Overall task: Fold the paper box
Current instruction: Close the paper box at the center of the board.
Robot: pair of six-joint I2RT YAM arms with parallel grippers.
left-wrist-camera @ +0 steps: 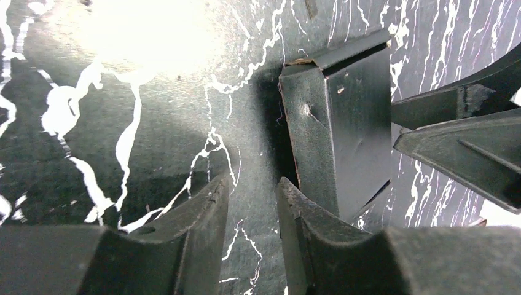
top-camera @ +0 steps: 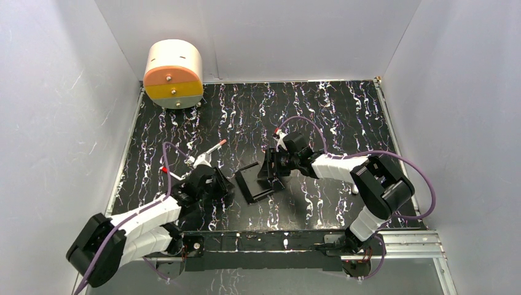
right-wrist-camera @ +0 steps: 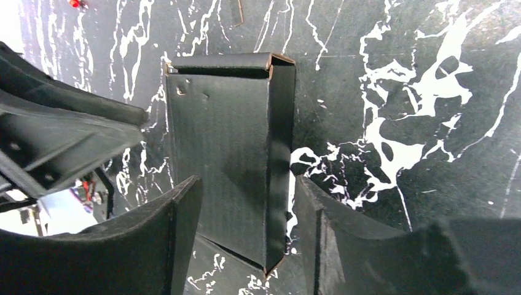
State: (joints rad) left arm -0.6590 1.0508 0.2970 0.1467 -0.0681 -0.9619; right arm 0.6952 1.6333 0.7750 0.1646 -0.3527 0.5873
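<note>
Currently the matte black creased-card box [right-wrist-camera: 230, 153] sits between the spread jaws of my right gripper [right-wrist-camera: 249, 184] (whether clamped, I cannot tell); left gripper [left-wrist-camera: 253, 181] narrowly parted, empty.

Small black rectangular paper box [right-wrist-camera: 227, 153]: matt thin card, creased, frayed corners. Black white-veined marbled bench [right-wrist-camera: 430, 92]: smooth, faintly glossy.

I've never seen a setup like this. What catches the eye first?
Most likely the black table streaked with white veins, and the cream-and-orange drum at its far left corner. Next comes the small black paper box in the middle, with the left arm and the right arm reaching in from either side, each trailing a purple cable.
</note>
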